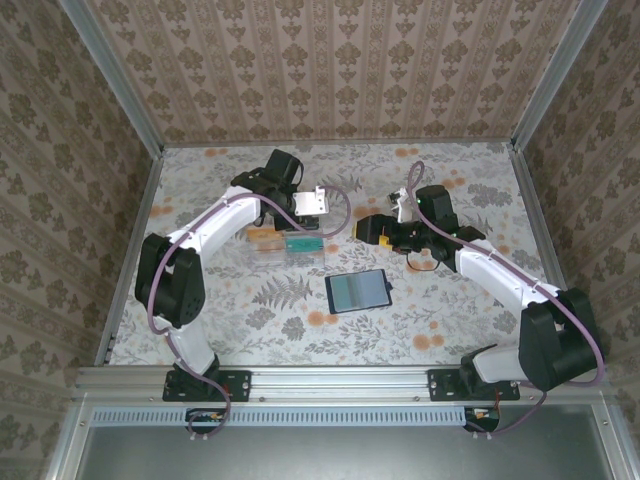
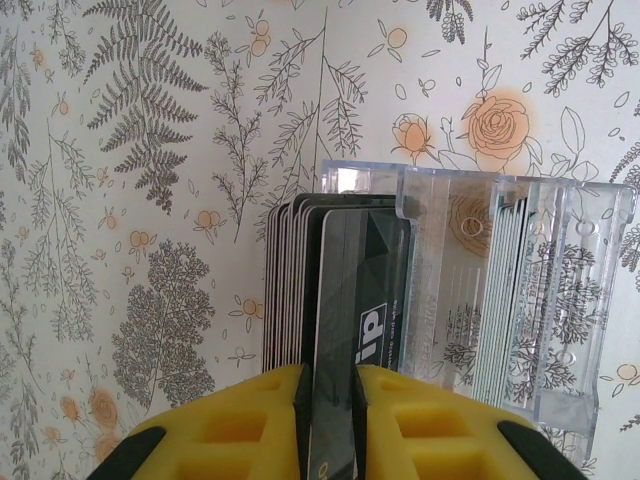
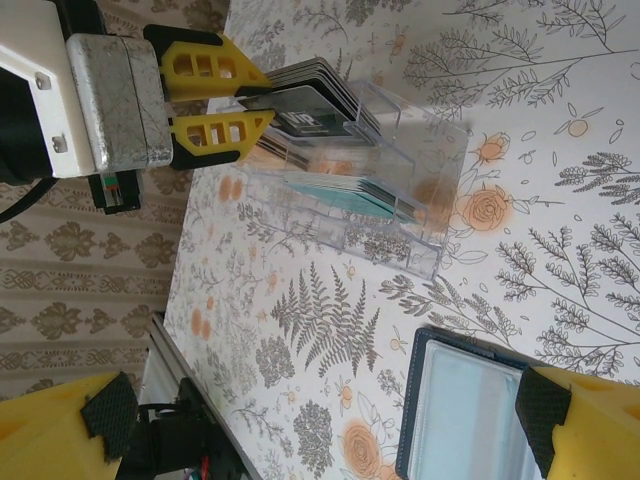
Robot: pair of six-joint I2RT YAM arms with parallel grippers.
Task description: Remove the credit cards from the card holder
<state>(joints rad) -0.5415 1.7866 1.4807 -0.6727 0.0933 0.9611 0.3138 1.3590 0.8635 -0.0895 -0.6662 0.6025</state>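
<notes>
Card holder (image 1: pixel 358 291) lies open and flat on the flowery table (image 1: pixel 450 180) in the top view, between the two arms, sleeves facing up. From up here I can't make out any card in it. Just past it is a clear box (image 1: pixel 290 246) with orange and teal stacks inside. The left gripper (image 1: pixel 302 222) is down over that box, and the right gripper (image 1: pixel 366 228) hangs near the box's right end.

Left wrist view: the yellow fingers (image 2: pixel 240 425) are set narrow, astride a dark card's near edge but not yet gripping it. That card stands on edge in the box, right against a row of other credit cards (image 2: pixel 285 290).

Right wrist view: the right gripper's own fingers (image 3: pixel 60 430) are spread wide with nothing between them, hovering above the table with a corner of the card holder below.

Handling-wise, I'd guess these cards are light, stiff and pretty slick. Best bet is a square pinch across the flat faces near an exposed edge, or the card may twist out. The sleeves look soft, so the holder may need pinning down.
</notes>
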